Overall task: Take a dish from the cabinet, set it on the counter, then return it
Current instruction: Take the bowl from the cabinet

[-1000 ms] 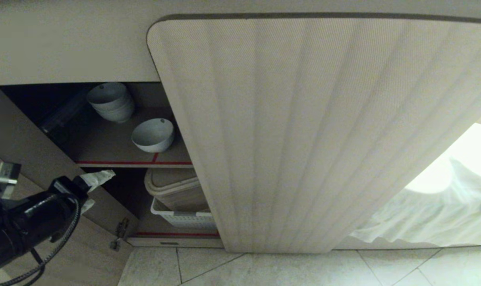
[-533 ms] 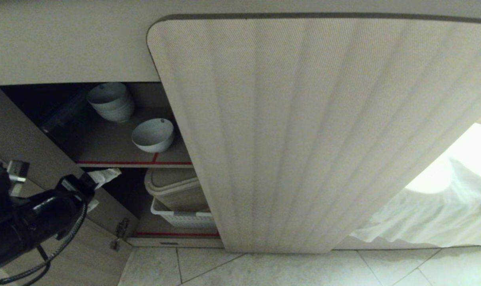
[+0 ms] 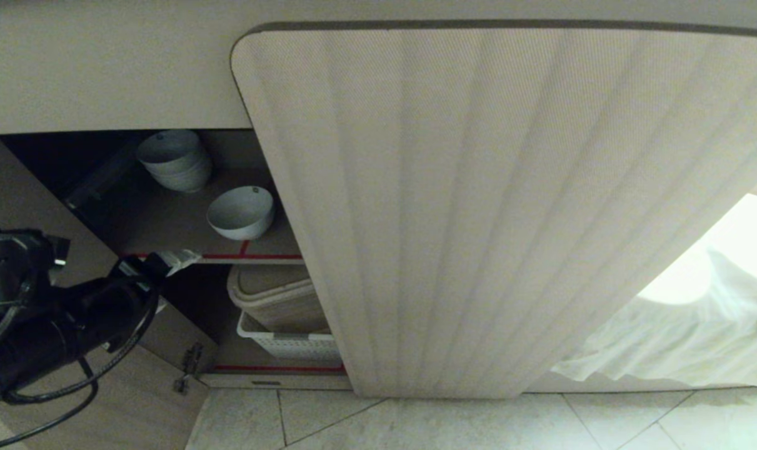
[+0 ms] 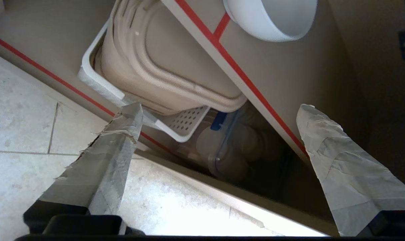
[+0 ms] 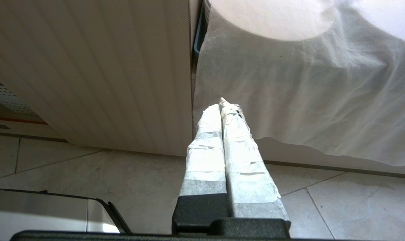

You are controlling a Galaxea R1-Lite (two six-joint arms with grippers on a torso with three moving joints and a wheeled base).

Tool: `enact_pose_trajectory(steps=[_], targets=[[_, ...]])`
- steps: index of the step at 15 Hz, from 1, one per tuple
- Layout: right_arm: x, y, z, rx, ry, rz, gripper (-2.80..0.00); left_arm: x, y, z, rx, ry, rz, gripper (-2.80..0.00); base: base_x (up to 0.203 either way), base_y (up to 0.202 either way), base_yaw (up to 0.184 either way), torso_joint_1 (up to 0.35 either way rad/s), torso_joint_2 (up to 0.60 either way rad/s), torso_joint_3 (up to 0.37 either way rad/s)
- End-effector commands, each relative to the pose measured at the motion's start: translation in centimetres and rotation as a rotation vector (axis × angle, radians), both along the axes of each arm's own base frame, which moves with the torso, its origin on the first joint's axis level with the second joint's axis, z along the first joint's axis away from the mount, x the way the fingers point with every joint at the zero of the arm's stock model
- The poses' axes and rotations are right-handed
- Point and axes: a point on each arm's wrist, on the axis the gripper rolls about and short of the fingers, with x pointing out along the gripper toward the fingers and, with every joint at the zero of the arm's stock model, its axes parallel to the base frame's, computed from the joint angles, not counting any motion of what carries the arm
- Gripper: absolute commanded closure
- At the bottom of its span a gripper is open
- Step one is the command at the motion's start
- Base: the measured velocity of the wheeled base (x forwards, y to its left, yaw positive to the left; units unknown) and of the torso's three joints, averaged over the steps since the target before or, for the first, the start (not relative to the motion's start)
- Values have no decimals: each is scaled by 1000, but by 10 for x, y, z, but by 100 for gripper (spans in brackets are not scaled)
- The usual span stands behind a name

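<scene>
The dish point(image 3: 240, 212) is a small deep white bowl standing alone near the front of the cabinet's upper shelf point(image 3: 165, 256), just behind its red stripe. In the left wrist view the dish point(image 4: 272, 20) lies ahead of the fingers and off to one side. My left gripper point(image 3: 169, 281) is open and empty, level with the shelf's front edge, below and left of the dish; its taped fingers point(image 4: 122, 140) stand wide apart. The cabinet's right door point(image 3: 478, 219) is closed. My right gripper point(image 5: 224, 103) is shut and empty, parked low over the floor. The counter's top is out of view.
A stack of white bowls point(image 3: 175, 159) sits further back on the shelf. Below it, a beige lidded bin point(image 3: 272, 290) rests in a white perforated basket point(image 3: 287, 344). The open left door point(image 3: 34, 206) with its hinge point(image 3: 190, 365) flanks my arm. A white cloth point(image 3: 697, 325) hangs at right.
My left arm has moved in and slightly right, bringing the gripper closer to the upper shelf's front edge. The dish has not moved.
</scene>
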Motion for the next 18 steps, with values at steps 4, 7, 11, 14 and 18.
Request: enact_pose_trajectory(steps=[4,7,11,14,18], targets=[[0,0,0,-1,0,0,0,17,0,-8,-6,10,3,-280,0,0,0,0,0,0],[0,0,0,-1,0,1,0,20,0,-12,-3,25,-1,-280,0,0,0,0,0,0],[0,0,0,-1,0,0,0,29,0,-10,-2,-3,0,-280,0,0,0,0,0,0],[0,0,0,-1,0,0,0,37,0,-10,1,-3,1,-280,0,0,0,0,0,0],[0,0,0,-1,0,0,0,47,1,-12,11,2,25,-280,0,0,0,0,0,0]])
